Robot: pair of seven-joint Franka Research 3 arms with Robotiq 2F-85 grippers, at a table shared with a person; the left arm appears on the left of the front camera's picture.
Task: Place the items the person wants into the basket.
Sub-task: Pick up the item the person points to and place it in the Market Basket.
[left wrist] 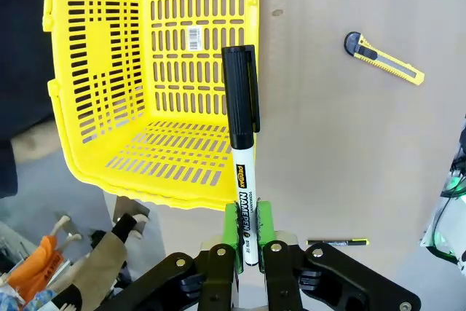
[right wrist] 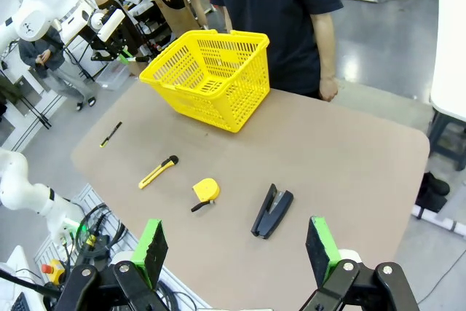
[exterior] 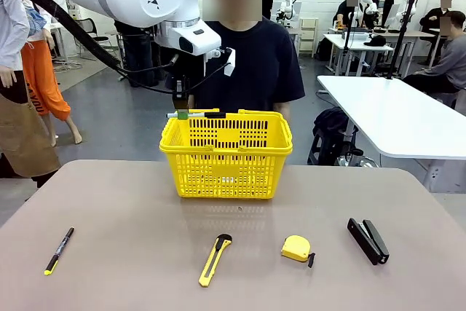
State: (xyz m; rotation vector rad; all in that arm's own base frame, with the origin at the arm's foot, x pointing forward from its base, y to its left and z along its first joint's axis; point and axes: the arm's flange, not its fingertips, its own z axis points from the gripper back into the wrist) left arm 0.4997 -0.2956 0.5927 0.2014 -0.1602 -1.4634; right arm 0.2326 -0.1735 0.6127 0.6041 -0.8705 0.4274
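Observation:
My left gripper (exterior: 180, 113) is shut on the white-barrelled marker (exterior: 198, 114), holding it level over the far left rim of the yellow basket (exterior: 226, 172). In the left wrist view the green pads (left wrist: 234, 225) clamp the marker (left wrist: 244, 151), whose black cap points over the basket (left wrist: 95, 56) below. The black stapler (exterior: 368, 240) and the yellow tape measure (exterior: 296, 248) lie near the table's front right. My right gripper (right wrist: 234, 249) hangs open high above the table, facing the stapler (right wrist: 271, 211) and tape measure (right wrist: 206, 190). The person (exterior: 255, 63) stands behind the basket.
A yellow-and-black utility knife (exterior: 215, 258) lies at the front middle. A thin black pen with a yellow tip (exterior: 60, 250) lies at the front left. The brown table (exterior: 131, 202) has bare room between the basket and the tools.

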